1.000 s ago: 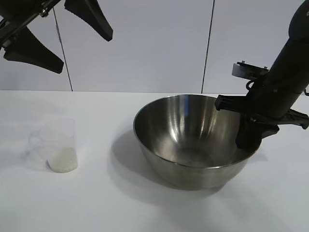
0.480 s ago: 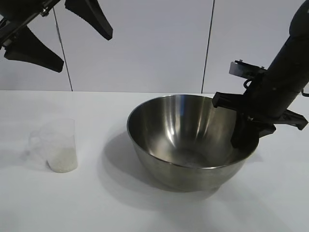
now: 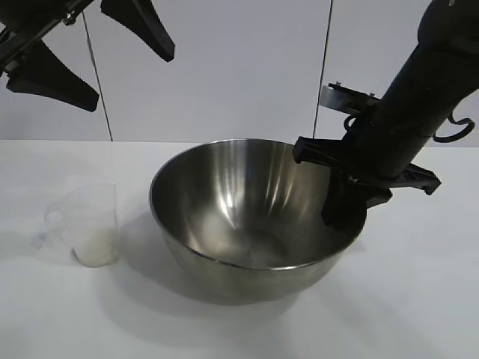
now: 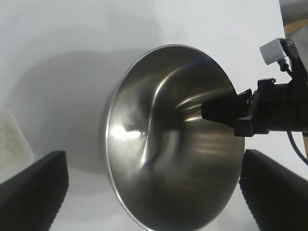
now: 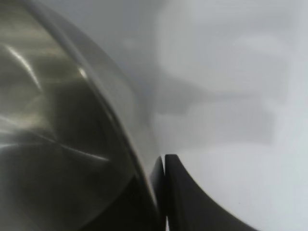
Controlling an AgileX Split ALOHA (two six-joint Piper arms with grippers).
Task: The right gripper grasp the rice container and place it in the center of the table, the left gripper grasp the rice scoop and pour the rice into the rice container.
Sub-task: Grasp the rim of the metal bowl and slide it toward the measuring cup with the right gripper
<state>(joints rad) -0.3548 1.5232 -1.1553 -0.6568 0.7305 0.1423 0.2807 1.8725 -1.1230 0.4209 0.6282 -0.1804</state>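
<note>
Since the earlier frames the steel mixing bowl [image 3: 254, 213] has slid across the white bench [image 3: 419, 299] toward the measuring cup, carried by the right tool [image 3: 343, 213], and it now sits near the middle. That tool is pinched on the bowl's rim at the side away from the cup, one finger inside and one outside; in the right wrist view the fingers [image 5: 178, 197] are pressed almost together over the thin wall.

The left tool [image 3: 93, 63] hangs high above the cup side, spread wide and empty. The clear plastic measuring cup [image 3: 88, 224], with white rice [image 3: 96, 247] in its bottom, stands just beside the bowl, apart from it.

The main risk is overshoot: a little more travel and the bowl could bump the light cup, tipping it and spilling the grains. The narrow pinch on smooth steel could also slip, letting the bowl swing or rock when released.
</note>
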